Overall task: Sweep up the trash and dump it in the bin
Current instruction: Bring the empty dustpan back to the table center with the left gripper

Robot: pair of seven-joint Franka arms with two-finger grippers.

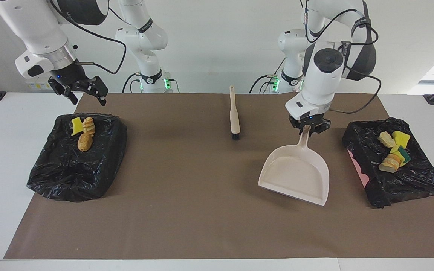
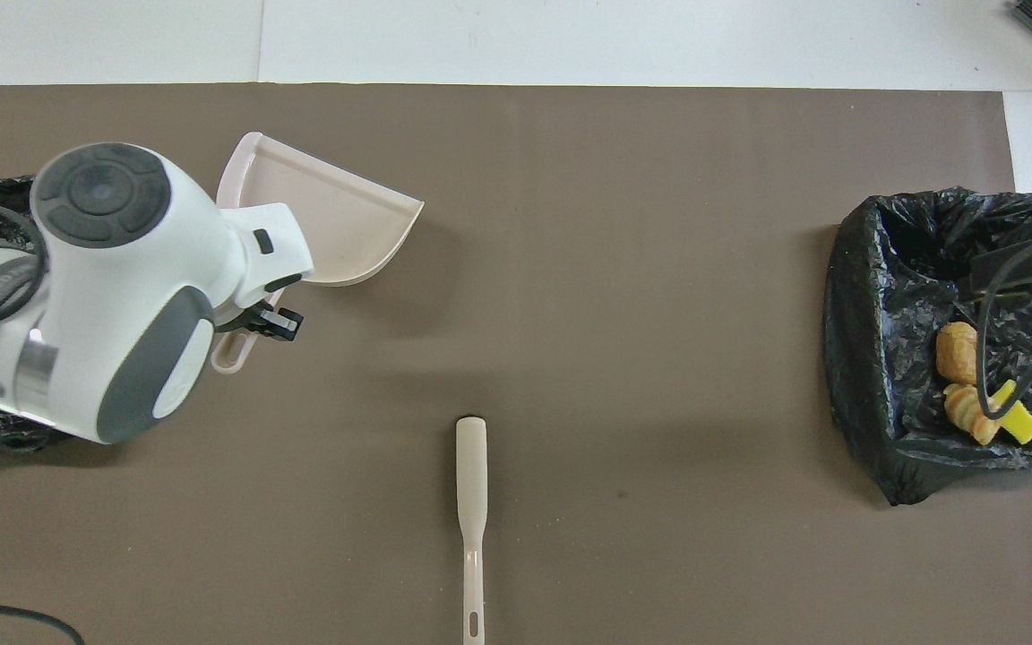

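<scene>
Dustpan carried empty over the mat, all the trash already in the two bins.

The left gripper (image 1: 309,129), jaws clenched on the thin handle of the dustpan (image 1: 294,175), holds it over the brown mat (image 1: 187,210) beside the brush (image 1: 234,114). The right gripper (image 1: 85,92), jaws released, hangs above one bin (image 1: 74,173) with three pieces of trash (image 1: 83,136); four pieces (image 1: 393,150) lie in the other bin (image 1: 409,182). The pieces look light and soft, easy to pinch at the middle.

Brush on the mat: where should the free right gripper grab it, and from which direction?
Take the brush by its slim handle, the end nearest the robots, coming straight down with the fingers across its width. It lies flat, bristle end pointing away from the robots, nothing close by. The right gripper is open, in the air by the bin at its end.
</scene>
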